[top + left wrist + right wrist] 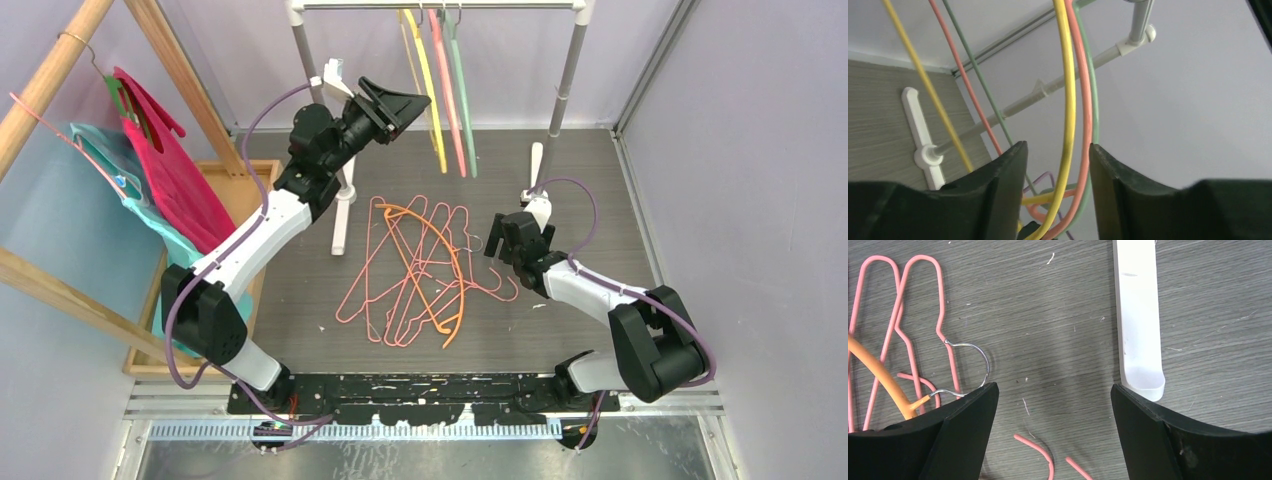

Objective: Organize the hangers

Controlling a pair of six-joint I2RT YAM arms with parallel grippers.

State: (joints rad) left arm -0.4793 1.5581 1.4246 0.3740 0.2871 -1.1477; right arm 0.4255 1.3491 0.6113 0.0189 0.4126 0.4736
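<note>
Three hangers hang by their hooks, side by side, from the white tubular rail at the far side of the table: a yellow thick hanger, a pink thick hanger and a grey-green thick hanger. The remainder lie in a tangled heap at the middle of the grey wood-grain table: several pink wire hangers with pink-coated hooks, overlapping, and one orange thick hanger lying across them. The left gripper is raised beside the hung group, jaws partly parted; the yellow and pink hangers hang just beyond its fingertips, and nothing is clamped. The right gripper sits low over the table at the right edge of the heap, jaws spread wide and empty, with a wire hook just beside its left finger and the white rack foot ahead of its right finger. At the left, a wooden frame carries a hanger draped with a magenta garment.
</note>
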